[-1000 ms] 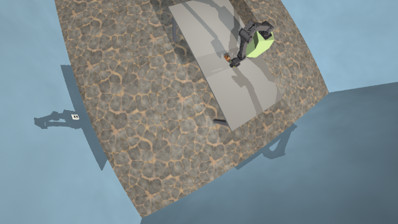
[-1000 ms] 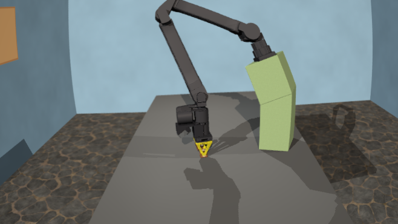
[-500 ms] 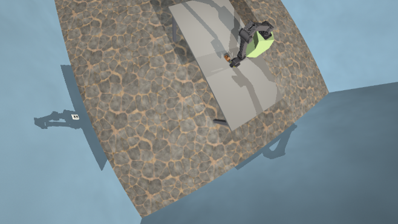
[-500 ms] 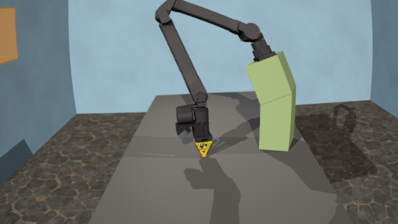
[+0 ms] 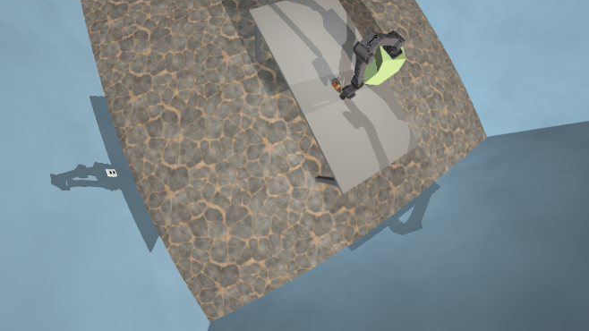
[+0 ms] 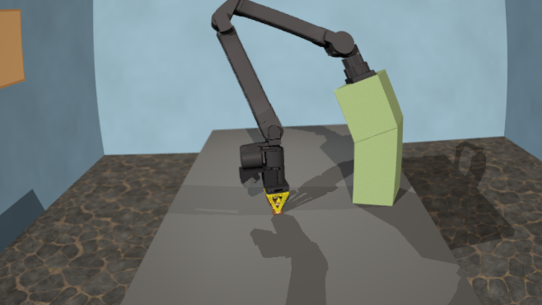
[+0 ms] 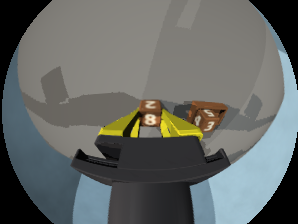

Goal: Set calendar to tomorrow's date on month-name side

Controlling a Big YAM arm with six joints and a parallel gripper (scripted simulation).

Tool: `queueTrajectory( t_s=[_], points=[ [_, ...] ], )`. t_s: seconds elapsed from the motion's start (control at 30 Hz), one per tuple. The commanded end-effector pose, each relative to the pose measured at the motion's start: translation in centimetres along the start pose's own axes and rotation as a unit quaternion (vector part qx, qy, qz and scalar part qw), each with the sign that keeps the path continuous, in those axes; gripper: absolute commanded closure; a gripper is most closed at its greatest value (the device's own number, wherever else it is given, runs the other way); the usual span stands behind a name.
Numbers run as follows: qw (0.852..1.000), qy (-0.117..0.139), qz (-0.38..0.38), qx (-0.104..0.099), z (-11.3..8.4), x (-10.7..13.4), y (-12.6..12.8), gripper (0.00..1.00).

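Note:
My gripper (image 5: 344, 96) (image 6: 278, 211) (image 7: 150, 111) points down, its yellow fingers shut on a small brown cube. This cube (image 7: 150, 119) shows an 8 on the face toward the wrist camera and a 2, turned over, on a side face. It is at or just above the table; I cannot tell which. The brown tray (image 7: 223, 106) lies to the right in the wrist view, apart from the fingers. The other cube (image 7: 209, 124) is at the tray, showing a 3, what looks like a 4 at its left, and a 5 on a side face. The month's name is not readable.
The grey table (image 5: 358, 155) (image 6: 198, 262) carries long shadows of the arm. The green pedestal (image 5: 388, 70) (image 6: 376, 159) under the arm's base stands at the table's right side in the exterior view. The tray stands close beside the gripper.

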State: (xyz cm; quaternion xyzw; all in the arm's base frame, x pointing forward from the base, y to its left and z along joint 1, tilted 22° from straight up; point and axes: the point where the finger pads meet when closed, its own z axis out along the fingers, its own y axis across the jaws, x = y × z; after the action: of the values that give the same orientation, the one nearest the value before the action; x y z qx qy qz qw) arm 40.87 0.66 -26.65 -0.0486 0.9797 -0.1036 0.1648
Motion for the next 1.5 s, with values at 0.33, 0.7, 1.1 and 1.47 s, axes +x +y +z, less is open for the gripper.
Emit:
queueTrajectory(
  t_s=[0.33, 0.7, 1.1, 1.47],
  points=[
    [1.000, 0.009, -0.002, 0.001, 0.42, 0.84, -0.49, 0.74],
    [1.000, 0.009, -0.002, 0.001, 0.42, 0.84, -0.49, 0.74],
    [1.000, 0.009, -0.002, 0.001, 0.42, 0.84, -0.49, 0.59],
    [1.000, 0.009, -0.002, 0.001, 0.42, 0.84, -0.49, 0.55]
  ],
)
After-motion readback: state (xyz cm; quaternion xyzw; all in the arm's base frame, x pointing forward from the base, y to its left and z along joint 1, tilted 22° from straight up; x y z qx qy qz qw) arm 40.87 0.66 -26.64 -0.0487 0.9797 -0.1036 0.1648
